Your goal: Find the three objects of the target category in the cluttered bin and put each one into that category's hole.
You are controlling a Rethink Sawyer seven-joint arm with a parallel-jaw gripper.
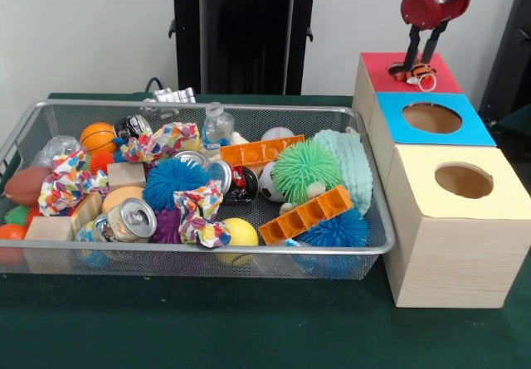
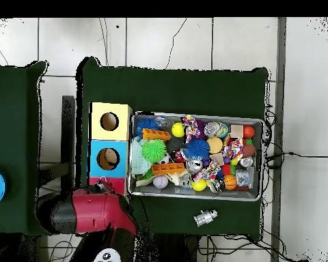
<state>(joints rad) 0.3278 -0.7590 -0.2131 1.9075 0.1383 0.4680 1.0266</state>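
Hand [image 1: 421,60]: mine, poised over the red box [image 1: 440,75], directly above its hole, fingers clenched on a small orange-and-black toy [image 1: 414,73] with a white ring.
Toy: hangs at the fingertips, right at the hole's mouth, partly covering it; I cannot tell whether it touches the rim.
Key relation: the hole lies straight below the toy, so I judge the coming move to be letting go.
Blue box [image 1: 469,109], cream box [image 1: 498,199]: nearer the camera in the front view, holes unoccupied.
Bin [image 1: 211,257]: right beside the boxes on the table [image 1: 207,327], packed with clutter.
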